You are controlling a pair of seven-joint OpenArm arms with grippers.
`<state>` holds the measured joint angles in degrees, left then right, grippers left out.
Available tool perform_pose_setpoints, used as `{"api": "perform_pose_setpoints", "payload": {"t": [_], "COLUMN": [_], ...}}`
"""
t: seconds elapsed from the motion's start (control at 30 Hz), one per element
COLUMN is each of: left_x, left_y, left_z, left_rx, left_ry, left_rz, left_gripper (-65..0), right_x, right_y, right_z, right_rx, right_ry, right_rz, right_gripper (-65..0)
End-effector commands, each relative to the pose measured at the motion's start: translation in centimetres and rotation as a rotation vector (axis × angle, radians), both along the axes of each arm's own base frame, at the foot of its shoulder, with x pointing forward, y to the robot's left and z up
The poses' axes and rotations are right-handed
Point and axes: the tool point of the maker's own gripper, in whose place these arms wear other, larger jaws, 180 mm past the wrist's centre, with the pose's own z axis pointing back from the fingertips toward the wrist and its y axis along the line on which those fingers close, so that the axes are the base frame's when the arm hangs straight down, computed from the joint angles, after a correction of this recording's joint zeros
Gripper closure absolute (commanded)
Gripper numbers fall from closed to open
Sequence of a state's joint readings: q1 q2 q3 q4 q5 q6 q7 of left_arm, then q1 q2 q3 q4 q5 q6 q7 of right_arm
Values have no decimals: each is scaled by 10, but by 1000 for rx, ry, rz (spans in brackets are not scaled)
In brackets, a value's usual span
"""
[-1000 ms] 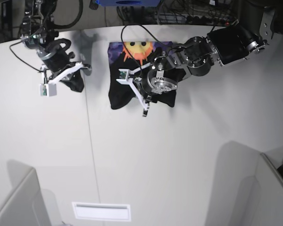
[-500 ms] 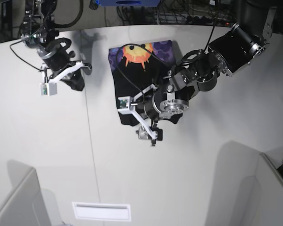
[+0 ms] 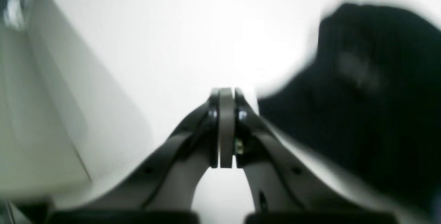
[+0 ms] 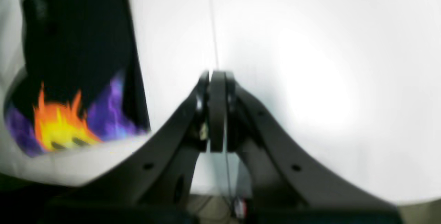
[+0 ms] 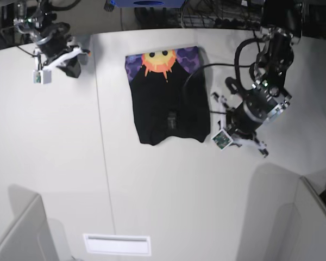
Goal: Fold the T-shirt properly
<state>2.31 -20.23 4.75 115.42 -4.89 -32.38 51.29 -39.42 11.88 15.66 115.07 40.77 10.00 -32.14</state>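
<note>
The T-shirt (image 5: 168,103) lies folded flat on the white table (image 5: 152,190), black with an orange-yellow sun and purple cloud print along its far edge. My left gripper (image 5: 229,127) hovers just off the shirt's right side, shut and empty. In the left wrist view the fingers (image 3: 225,94) are pressed together, with the black T-shirt (image 3: 365,96) blurred to their right. My right gripper (image 5: 70,68) is at the far left corner, away from the shirt, shut with nothing in it. The right wrist view has its fingers (image 4: 215,77) closed and the T-shirt (image 4: 75,62) at the left.
A thin seam (image 5: 102,152) runs down the table left of the shirt. A white label (image 5: 117,244) sits near the front edge. Grey panels stand at the front left (image 5: 19,234) and front right (image 5: 309,217). Cables and gear (image 5: 217,13) line the back.
My left gripper opened, let go of the shirt, shut again and swung away to the shirt's right. The shirt now lies flat. My right arm drew back toward the far left corner.
</note>
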Motion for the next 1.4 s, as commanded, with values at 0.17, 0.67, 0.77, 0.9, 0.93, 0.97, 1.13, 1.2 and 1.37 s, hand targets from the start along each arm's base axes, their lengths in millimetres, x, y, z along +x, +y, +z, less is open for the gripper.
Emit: {"api": "perform_pose_setpoints", "payload": {"t": [0.17,0.67,0.77,0.9,0.93,0.97,1.13,1.2,1.37], "left_x": [-66,-322,-365,-393,-398,-400,-414,-422,-426], "left_y": [59,106,95,72,69,63,40,37,40], "left_z": [-35,-99,-123,-169,-179,-189,-244,-269,-321], "left_rx": [-42,34,22,-56,-70,-91,-160,-171,-170], "left_ry": [143,628,746,838,854,866,962,1006,1002], "left_rz": [113,123,144,183,194,202,248,274,334], "left_gripper": [0,0,0,0,0,0,0,0,0], "right_x": [-65,-211,-229,-258,-264,-272,-280,-288,-297], "right_y": [-19,-17,5,25,29,34,32,37,48], "right_z": [-6,-30,-51,-105,-114,-122,-180,-205,-254], "right_rx": [-27,-114,-135,-158,-149,-137,-119,-83,-16], "right_ry": [106,564,641,768,794,822,938,965,913], "right_rz": [17,242,365,611,644,679,684,618,382], "right_gripper": [0,0,0,0,0,0,0,0,0]}}
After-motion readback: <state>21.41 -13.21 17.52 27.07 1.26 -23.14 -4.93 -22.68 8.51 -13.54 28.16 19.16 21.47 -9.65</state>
